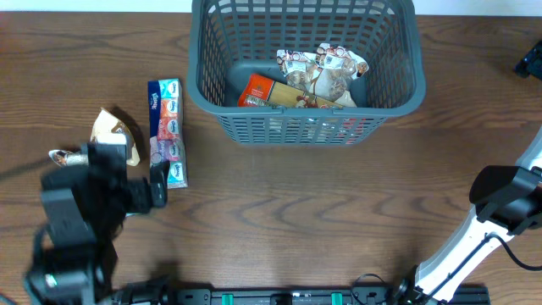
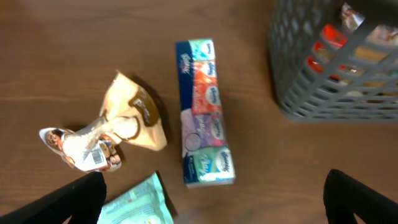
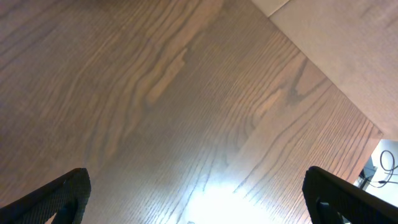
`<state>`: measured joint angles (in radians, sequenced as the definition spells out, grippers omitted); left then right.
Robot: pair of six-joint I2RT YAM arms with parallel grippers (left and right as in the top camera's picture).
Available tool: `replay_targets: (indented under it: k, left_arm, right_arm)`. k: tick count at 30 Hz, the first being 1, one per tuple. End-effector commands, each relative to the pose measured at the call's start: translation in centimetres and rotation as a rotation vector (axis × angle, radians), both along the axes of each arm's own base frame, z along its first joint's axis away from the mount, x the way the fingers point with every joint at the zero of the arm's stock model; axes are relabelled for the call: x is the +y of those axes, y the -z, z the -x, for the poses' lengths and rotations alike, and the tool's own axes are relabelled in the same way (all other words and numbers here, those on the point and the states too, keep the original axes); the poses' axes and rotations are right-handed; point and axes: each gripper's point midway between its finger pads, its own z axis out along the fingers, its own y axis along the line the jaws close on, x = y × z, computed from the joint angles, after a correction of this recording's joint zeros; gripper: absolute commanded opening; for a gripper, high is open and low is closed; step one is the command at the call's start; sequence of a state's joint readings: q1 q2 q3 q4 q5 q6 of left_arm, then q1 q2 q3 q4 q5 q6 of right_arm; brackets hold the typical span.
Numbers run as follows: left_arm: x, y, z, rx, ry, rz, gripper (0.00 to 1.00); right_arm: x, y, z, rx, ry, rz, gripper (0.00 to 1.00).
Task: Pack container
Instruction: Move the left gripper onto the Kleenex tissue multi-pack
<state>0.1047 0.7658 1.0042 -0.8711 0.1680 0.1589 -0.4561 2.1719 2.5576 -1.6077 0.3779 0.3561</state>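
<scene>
Left gripper [image 2: 214, 200] wide open at the tissue pack [image 2: 204, 112] — drop straight, pinch its narrow width, then clear the container [image 2: 323, 111] rim; right gripper [image 3: 199, 202] open too, idle

The container [image 1: 398, 93] loses its far rim to the top edge of the overhead frame; in the left wrist view it is blurred and cut off at the upper right. The left arm [image 1: 80, 212] covers part of the tan packet [image 1: 112, 127]. A teal packet [image 2: 140, 202] runs off the bottom edge. Print on the packets [image 1: 322, 72] inside the container is too small to read. Of the left gripper [image 2: 214, 193] and right gripper [image 3: 199, 193], only dark jaw tips show at the lower corners.
</scene>
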Motion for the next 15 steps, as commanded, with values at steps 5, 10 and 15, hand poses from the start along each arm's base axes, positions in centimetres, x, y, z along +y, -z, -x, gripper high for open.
replay_targets:
  k: [5, 10, 15]
  left_arm:
    - [-1.9, -2.1, -3.4, 0.076, 0.111, 0.091, 0.99]
    - [-3.1, -1.7, -5.5, 0.076, 0.174, 0.155, 0.99]
    - [1.2, 0.1, -8.0, 0.113, -0.086, 0.098, 0.99]
  right_arm:
    - [-0.1, -0.4, 0.3, -0.009, 0.018, 0.01, 0.99]
    - [-0.1, -0.4, 0.3, -0.009, 0.018, 0.01, 0.99]
    - [-0.1, -0.4, 0.3, -0.009, 0.018, 0.01, 0.99]
